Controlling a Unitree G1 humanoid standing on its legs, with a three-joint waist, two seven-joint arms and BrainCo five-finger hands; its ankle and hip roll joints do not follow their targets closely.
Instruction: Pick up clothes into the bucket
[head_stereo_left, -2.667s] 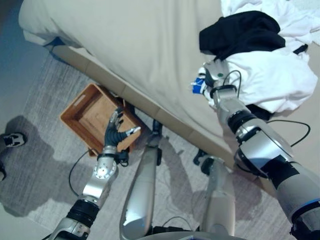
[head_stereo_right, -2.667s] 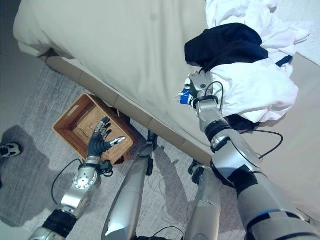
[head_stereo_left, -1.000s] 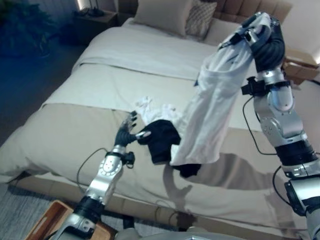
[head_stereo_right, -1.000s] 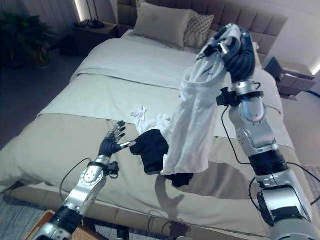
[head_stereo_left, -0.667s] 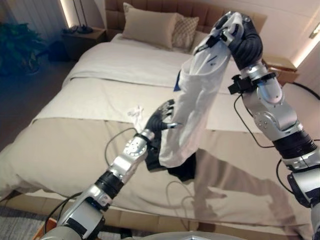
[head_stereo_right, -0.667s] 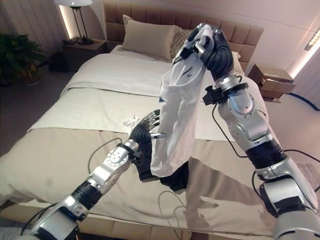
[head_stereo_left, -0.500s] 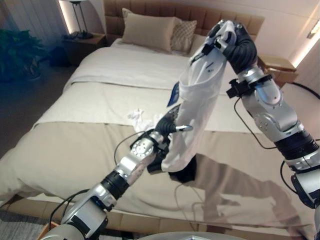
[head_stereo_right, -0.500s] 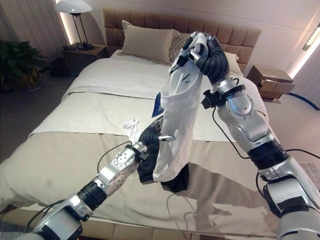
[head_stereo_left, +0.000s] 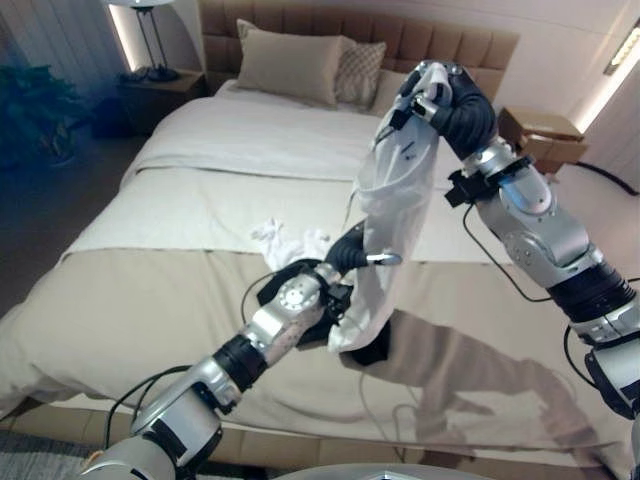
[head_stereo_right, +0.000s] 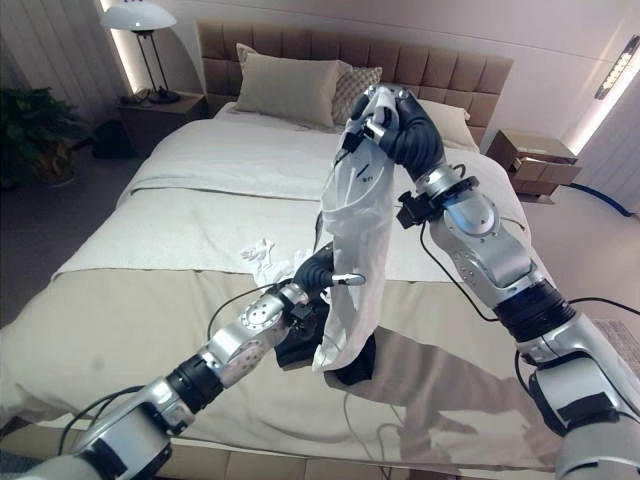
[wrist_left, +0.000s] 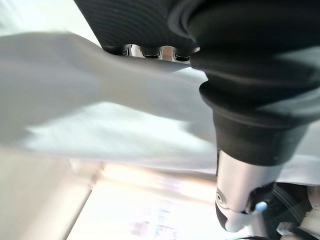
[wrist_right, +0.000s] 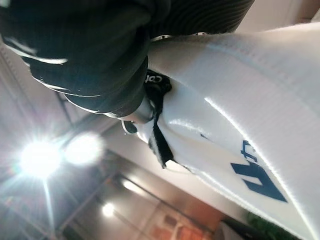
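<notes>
Right hand (head_stereo_right: 405, 120) grips white shirt (head_stereo_right: 355, 250) above bed (head_stereo_right: 180, 290).

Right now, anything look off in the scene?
Nothing damaged or spilled. The right hand holds a white shirt high over the bed, and the left hand is against its hanging part. A dark garment and a small white one lie loose on the bed.

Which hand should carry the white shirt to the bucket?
Right. The right hand is shut on the white shirt, holding it up over the bed. The left hand is against the hanging cloth.
</notes>
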